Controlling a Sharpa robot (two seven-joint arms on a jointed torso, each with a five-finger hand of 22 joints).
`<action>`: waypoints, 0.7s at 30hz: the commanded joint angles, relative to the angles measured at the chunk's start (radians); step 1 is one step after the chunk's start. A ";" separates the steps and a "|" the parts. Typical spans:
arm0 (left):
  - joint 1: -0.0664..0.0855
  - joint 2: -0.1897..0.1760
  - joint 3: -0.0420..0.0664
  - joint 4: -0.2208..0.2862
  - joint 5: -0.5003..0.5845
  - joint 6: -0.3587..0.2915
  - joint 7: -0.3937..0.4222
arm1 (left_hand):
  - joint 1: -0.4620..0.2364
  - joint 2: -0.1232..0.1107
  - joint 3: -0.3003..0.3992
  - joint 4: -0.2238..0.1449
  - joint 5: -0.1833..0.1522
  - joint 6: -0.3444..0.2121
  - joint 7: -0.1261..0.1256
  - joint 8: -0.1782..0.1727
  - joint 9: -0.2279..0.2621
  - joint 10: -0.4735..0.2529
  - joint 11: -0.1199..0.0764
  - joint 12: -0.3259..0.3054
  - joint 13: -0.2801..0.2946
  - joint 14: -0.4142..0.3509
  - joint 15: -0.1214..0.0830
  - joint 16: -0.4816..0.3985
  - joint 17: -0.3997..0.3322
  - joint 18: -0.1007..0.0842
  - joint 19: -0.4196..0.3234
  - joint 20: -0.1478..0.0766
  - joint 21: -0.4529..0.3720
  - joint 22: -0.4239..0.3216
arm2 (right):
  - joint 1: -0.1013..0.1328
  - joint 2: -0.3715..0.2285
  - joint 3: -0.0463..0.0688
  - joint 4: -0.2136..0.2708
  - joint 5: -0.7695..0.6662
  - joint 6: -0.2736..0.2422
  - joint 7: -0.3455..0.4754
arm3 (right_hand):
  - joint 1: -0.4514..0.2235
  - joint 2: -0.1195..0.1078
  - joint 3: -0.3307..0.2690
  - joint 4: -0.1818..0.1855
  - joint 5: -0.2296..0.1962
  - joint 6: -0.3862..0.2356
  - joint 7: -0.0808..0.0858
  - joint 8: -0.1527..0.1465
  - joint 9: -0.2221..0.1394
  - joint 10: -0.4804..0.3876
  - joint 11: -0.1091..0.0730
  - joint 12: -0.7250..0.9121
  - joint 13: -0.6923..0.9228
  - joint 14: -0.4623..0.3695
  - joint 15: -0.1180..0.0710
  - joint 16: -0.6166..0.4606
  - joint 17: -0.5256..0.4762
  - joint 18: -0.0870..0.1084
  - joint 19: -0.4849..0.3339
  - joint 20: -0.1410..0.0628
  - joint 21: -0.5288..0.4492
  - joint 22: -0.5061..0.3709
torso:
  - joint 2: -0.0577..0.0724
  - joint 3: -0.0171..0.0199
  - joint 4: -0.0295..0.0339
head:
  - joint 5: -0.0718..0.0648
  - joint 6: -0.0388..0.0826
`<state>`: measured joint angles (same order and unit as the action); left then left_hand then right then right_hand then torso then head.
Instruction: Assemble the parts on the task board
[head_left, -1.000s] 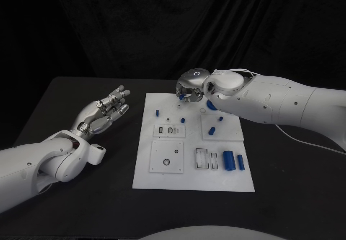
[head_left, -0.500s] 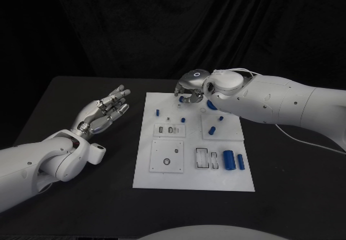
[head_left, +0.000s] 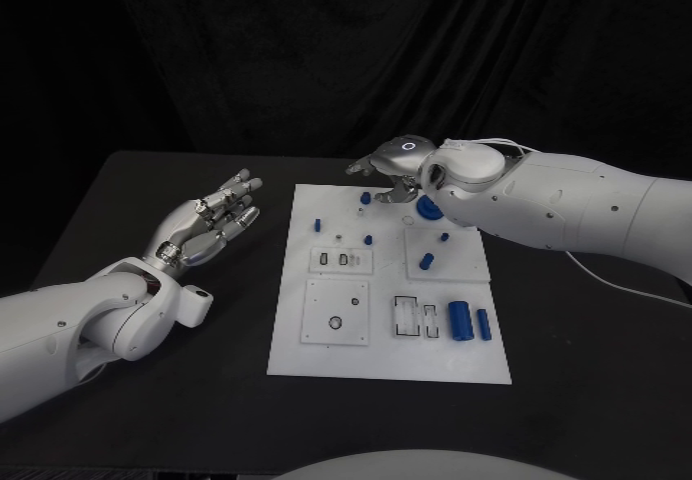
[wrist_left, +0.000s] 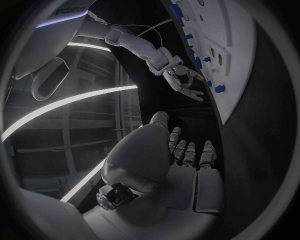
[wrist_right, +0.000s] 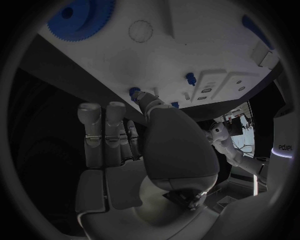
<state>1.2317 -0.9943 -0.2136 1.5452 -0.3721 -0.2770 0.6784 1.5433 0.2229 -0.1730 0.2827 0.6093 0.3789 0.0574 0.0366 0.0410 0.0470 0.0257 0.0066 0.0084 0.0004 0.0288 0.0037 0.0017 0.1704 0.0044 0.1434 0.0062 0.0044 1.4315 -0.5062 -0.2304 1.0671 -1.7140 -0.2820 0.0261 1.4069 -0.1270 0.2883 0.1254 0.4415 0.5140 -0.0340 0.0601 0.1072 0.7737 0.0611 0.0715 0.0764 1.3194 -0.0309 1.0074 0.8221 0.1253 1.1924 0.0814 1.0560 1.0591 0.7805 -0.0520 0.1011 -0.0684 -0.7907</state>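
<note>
Right robot hand (head_left: 397, 170) hovers empty, fingers apart, over task board (head_left: 387, 350).

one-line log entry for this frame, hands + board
left hand: open, off the board | right hand: above task board far edge, holds nothing visible | blue parts: lying on board

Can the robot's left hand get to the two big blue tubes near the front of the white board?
Probably yes. The left hand is open beside the task board, and only low plates and fixtures lie between it and the blue cylinders.
</note>
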 joint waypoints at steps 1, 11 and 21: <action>0.003 -0.005 0.001 0.003 -0.005 0.012 0.140 | 0.011 0.000 0.004 0.000 0.005 0.001 0.005 0.005 0.000 -0.002 0.008 0.003 0.001 0.000 0.005 -0.004 -0.002 0.010 0.002 0.008 -0.001 0.000 | 0.008 -0.045 0.001 0.045 0.015 -0.102 -0.003 | -0.003 0.013 -0.007 0.001 0.002 0.064 0.019 0.010 0.008 0.043 0.000 0.011 0.009 0.014 -0.001 0.009 0.008 0.004 0.014 -0.002 0.004 0.011 | 0.000 -0.0004 0.0007 | 0.007 0.000; 0.003 -0.022 0.001 0.005 -0.005 0.010 0.140 | 0.011 0.000 0.004 0.000 0.005 0.001 0.005 0.005 0.000 -0.002 0.008 0.003 0.001 0.000 0.005 -0.004 -0.002 0.010 0.002 0.008 -0.001 0.000 | 0.040 -0.221 0.001 0.189 0.025 -0.096 -0.043 | -0.009 -0.002 0.016 0.015 0.006 0.355 0.080 0.027 0.025 0.263 -0.070 0.709 0.597 0.058 -0.044 0.089 0.118 -0.006 0.040 -0.047 0.012 0.062 | -0.001 -0.0007 -0.0004 | 0.005 -0.003; 0.003 -0.015 0.001 0.001 -0.005 0.018 0.139 | 0.012 0.000 0.006 -0.001 0.006 0.002 0.008 0.005 0.001 -0.002 0.010 0.002 0.001 0.000 0.007 -0.004 -0.002 0.010 0.002 0.010 -0.001 0.000 | 0.040 -0.310 -0.005 0.222 0.058 0.012 -0.094 | -0.111 -0.016 -0.012 0.096 0.001 0.363 0.090 0.006 0.025 0.797 -0.079 1.499 1.494 0.251 -0.047 0.563 0.749 -0.067 0.213 -0.047 0.300 0.345 | -0.001 -0.0011 -0.0079 | 0.002 -0.001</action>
<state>1.2318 -1.0114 -0.2136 1.5462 -0.3723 -0.2738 0.6784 1.5432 0.2229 -0.1730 0.2827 0.6093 0.3789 0.0574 0.0366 0.0410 0.0430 0.0290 0.0066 0.0083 0.0004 0.0287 0.0037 0.0009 0.1703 0.0080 0.1469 0.0062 0.0044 1.4726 -0.8128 -0.2359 1.2863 -1.6795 -0.3244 -0.0148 1.3034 -0.1431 0.2784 0.2128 0.4492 0.8804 0.0512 0.0704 0.1311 1.4616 -0.0179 1.5597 1.3082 1.4618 -0.0803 1.5548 1.3081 0.0691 1.3969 0.0349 1.3422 1.3081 0.7794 -0.0529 0.0969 -0.0664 -0.7897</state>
